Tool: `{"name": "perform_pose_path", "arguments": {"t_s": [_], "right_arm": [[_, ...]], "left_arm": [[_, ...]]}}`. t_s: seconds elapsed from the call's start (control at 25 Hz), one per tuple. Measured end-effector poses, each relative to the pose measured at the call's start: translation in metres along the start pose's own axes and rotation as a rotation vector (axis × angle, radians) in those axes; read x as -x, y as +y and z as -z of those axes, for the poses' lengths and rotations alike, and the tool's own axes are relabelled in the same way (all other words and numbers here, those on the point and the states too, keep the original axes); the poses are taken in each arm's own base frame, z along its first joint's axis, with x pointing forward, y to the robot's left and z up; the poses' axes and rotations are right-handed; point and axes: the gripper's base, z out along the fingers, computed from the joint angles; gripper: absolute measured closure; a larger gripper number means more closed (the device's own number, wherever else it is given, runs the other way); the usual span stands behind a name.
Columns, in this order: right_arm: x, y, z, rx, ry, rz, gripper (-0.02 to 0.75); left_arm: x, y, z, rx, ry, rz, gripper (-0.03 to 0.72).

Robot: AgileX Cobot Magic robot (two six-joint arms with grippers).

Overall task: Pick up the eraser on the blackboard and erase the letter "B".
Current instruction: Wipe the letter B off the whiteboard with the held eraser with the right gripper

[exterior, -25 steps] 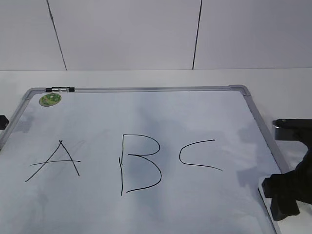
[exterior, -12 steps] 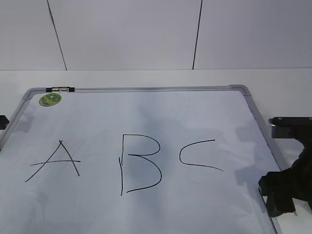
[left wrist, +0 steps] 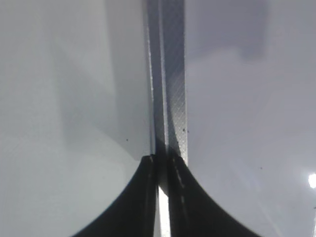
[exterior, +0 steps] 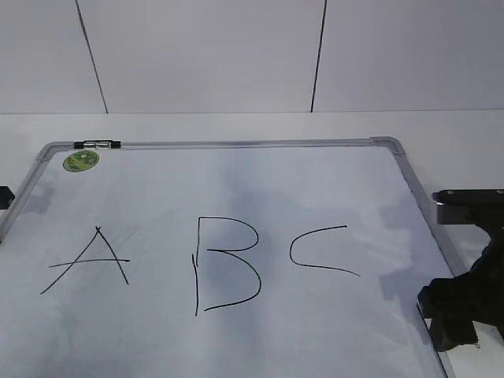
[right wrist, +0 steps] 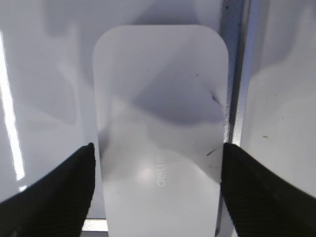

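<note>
The blackboard (exterior: 236, 144) is a white board with a silver frame lying flat on the table. The letter "B" (exterior: 224, 264) is drawn in thin black line at its middle. The eraser (right wrist: 160, 123), a white glossy rounded block with grey lettering, lies on the board beside its right frame rail in the right wrist view. My right gripper (right wrist: 158, 148) is open, with one finger close to each long side of the eraser. In the exterior view the right arm (exterior: 457, 315) hides the eraser. My left gripper (left wrist: 163, 160) is shut and empty over the board's left frame rail (left wrist: 173, 98).
An "A" (exterior: 90, 264) is left of the "B" and a "C" (exterior: 319, 252) is right of it. A round green sticker (exterior: 81, 161) and a black clip (exterior: 97, 145) sit at the board's far left corner. White wall panels stand behind the table.
My right arm has shifted slightly left and up in the exterior view, over the board's right edge, then held still. The board, the letters and the left arm have not moved.
</note>
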Motion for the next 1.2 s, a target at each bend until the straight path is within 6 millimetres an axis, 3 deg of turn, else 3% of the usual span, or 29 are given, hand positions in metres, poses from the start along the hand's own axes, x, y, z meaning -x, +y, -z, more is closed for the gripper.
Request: {"name": "perform_pose_path", "arguments": {"t_s": [0.52, 0.72, 1.2], "right_arm": [[0.000, 0.001, 0.000, 0.007, 0.002, -0.047, 0.083], [-0.001, 0.001, -0.009, -0.018, 0.067, -0.047, 0.078], [0.000, 0.001, -0.014, -0.026, 0.089, -0.048, 0.134]], "left_arm": [[0.000, 0.000, 0.000, -0.005, -0.001, 0.004, 0.671], [0.000, -0.001, 0.000, -0.006, -0.001, 0.005, 0.671], [0.000, -0.001, 0.000, -0.008, 0.000, 0.007, 0.671]]}}
